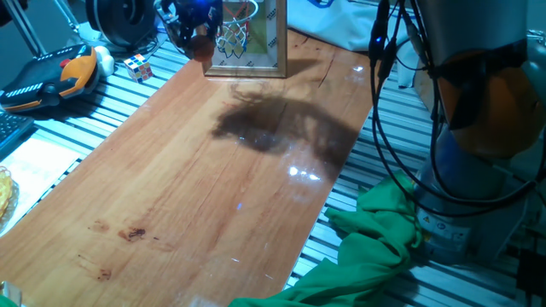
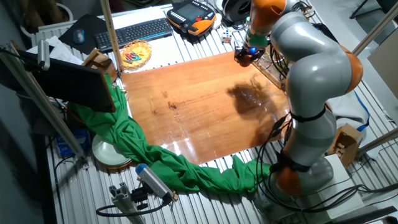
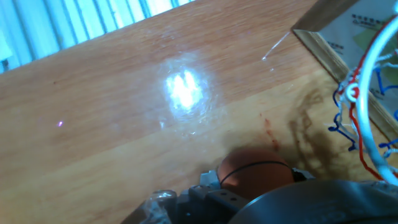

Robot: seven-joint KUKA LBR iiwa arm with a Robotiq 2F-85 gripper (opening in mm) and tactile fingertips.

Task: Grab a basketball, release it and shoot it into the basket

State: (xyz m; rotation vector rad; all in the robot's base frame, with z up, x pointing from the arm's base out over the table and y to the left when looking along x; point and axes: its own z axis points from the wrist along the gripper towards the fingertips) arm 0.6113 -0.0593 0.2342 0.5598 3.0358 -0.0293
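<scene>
The tool (image 1: 198, 36) hangs at the far end of the table (image 1: 196, 188), clamped on the basketball (image 3: 255, 175), just left of the basket (image 1: 239, 32). The carry looks unfinished; next, the ball must clear the rim before the fingers let go.
</scene>
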